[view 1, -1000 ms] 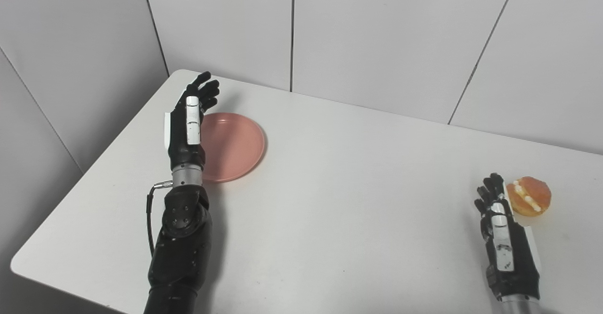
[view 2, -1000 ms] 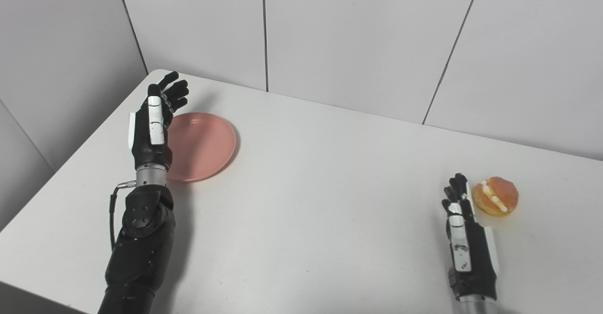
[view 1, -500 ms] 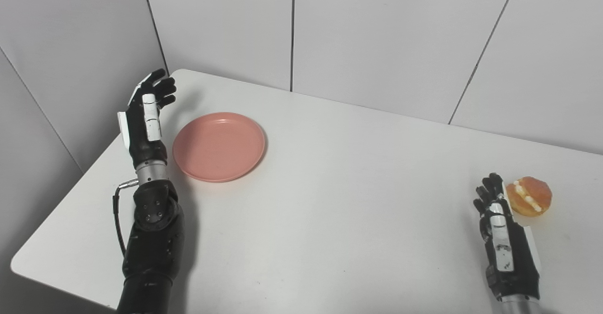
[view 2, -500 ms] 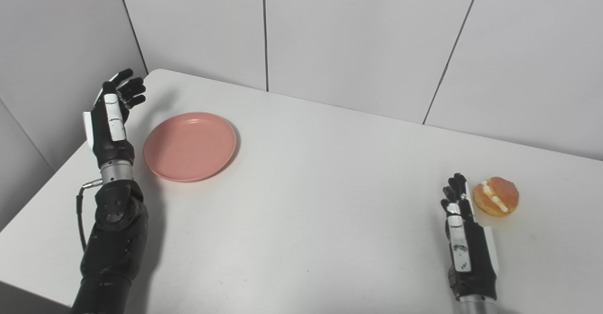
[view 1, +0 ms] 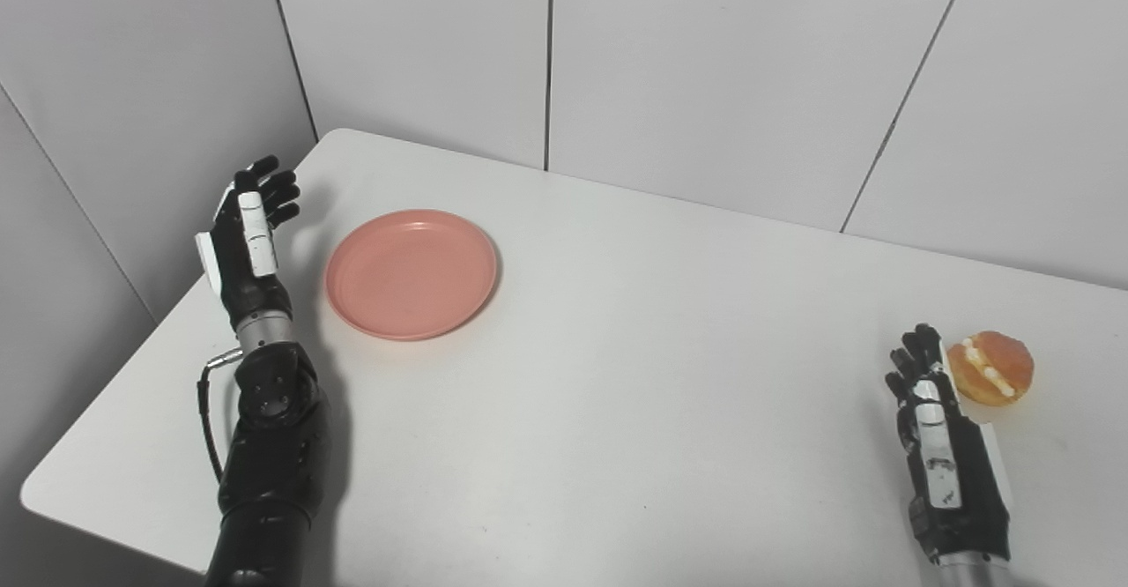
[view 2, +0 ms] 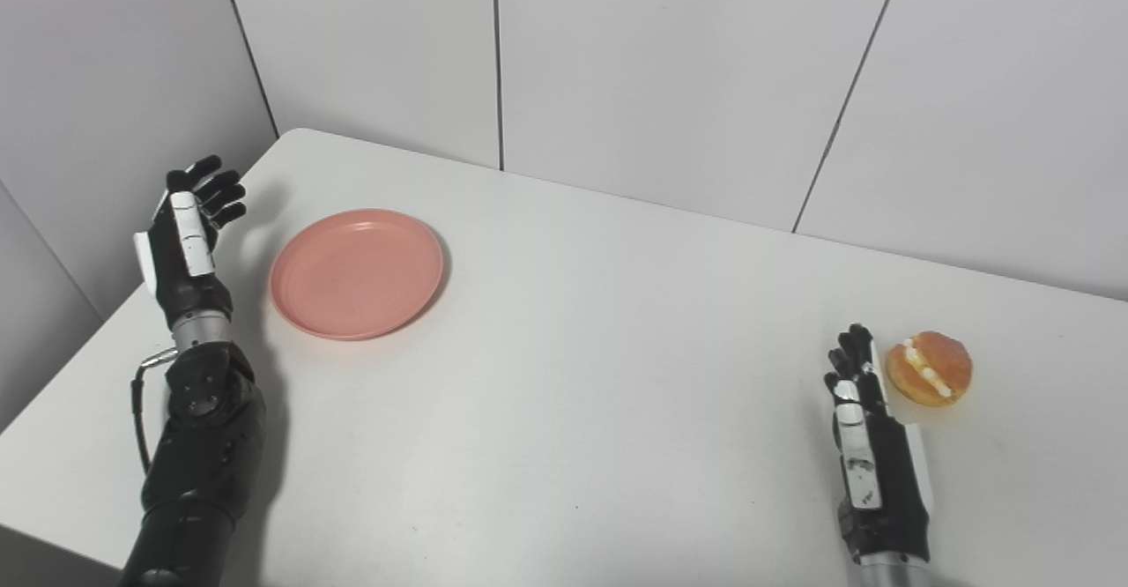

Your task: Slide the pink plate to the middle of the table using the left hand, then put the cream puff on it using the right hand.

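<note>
In the left eye view, the round, shallow pink plastic plate [view 1: 411, 273] is lying flat toward the worktop's [view 1: 617, 375] far left corner, not yet at the middle, while the left robot hand [view 1: 247, 239] is hovering just beside its left rim, released, fingers spread, holding nothing. If its push lands high on the rim, the plate could tip or spin instead of sliding straight. In the right eye view, the right robot hand [view 2: 868, 442] is resting empty with fingers loosely extended, just beside the golden, cream-filled puff pastry [view 2: 930, 368] near the right edge; a careless nudge could roll the puff off.
</note>
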### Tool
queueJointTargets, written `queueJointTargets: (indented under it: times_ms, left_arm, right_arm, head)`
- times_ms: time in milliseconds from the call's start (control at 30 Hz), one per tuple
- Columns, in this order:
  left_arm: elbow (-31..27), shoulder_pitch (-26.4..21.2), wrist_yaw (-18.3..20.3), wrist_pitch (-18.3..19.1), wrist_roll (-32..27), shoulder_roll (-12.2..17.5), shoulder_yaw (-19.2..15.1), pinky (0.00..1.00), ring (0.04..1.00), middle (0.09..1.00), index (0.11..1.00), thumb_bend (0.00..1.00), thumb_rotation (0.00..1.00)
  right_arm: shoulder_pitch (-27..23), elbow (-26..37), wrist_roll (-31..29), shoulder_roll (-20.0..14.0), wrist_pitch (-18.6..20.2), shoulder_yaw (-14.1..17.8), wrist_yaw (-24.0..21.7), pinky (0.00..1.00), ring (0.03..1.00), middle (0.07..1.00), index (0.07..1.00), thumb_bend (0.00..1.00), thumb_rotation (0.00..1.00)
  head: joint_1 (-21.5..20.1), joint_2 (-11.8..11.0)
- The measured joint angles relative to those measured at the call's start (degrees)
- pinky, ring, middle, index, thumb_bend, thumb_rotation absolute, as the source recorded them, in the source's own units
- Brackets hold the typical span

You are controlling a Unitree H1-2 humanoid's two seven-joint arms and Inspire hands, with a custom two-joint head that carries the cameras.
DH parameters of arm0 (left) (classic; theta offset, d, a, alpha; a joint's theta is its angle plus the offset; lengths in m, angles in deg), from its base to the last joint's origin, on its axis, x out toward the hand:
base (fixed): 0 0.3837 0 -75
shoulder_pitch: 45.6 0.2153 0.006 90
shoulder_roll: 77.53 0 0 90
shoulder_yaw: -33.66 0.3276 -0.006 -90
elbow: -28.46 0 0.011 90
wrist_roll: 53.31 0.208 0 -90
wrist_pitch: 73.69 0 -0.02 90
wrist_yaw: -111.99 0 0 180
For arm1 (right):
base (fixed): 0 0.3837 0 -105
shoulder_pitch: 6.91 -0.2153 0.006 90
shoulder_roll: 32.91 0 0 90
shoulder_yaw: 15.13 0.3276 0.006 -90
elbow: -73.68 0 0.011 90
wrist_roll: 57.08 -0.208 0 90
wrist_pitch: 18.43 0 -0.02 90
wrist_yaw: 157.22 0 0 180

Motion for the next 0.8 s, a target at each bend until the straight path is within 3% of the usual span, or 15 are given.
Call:
queueJointTargets:
  times_ms: [200,400,533,633,800]
  left_arm:
    - [6.2,-2.6,1.8,-2.5,-1.3,1.7,0.2,0.65,0.672,0.666,0.663,0.81,1.00]
    - [6.8,-3.0,2.2,-2.4,-1.8,1.7,1.3,0.69,0.696,0.697,0.683,0.81,1.00]
    - [6.4,-3.0,2.0,-1.0,-1.5,1.3,2.2,0.78,0.749,0.744,0.740,0.82,1.00]
    - [5.8,-3.0,2.3,1.2,-1.6,0.9,3.0,0.78,0.765,0.765,0.761,0.81,1.00]
    - [6.1,-3.1,3.3,1.9,-1.5,1.0,4.5,0.84,0.816,0.810,0.802,0.81,1.00]
  right_arm:
    - [0.0,0.0,-0.3,0.0,0.0,0.2,0.0,1.00,1.000,1.000,1.000,0.54,0.92]
    - [0.0,0.0,-0.1,-0.1,0.0,0.2,-0.1,1.00,1.000,1.000,1.000,0.54,0.91]
    - [0.0,0.0,-0.1,-0.1,0.0,0.2,-0.1,1.00,1.000,1.000,1.000,0.55,0.92]
    - [0.0,0.0,-0.1,-0.1,0.0,0.2,-0.1,1.00,1.000,1.000,1.000,0.54,0.92]
    - [0.0,0.0,-0.2,-0.1,0.0,0.2,-0.1,1.00,1.000,1.000,1.000,0.53,0.92]
  head:
    - [-0.1,0.1]
    - [-0.1,0.1]
    - [0.0,0.3]
    - [0.0,0.4]
    - [0.0,0.4]
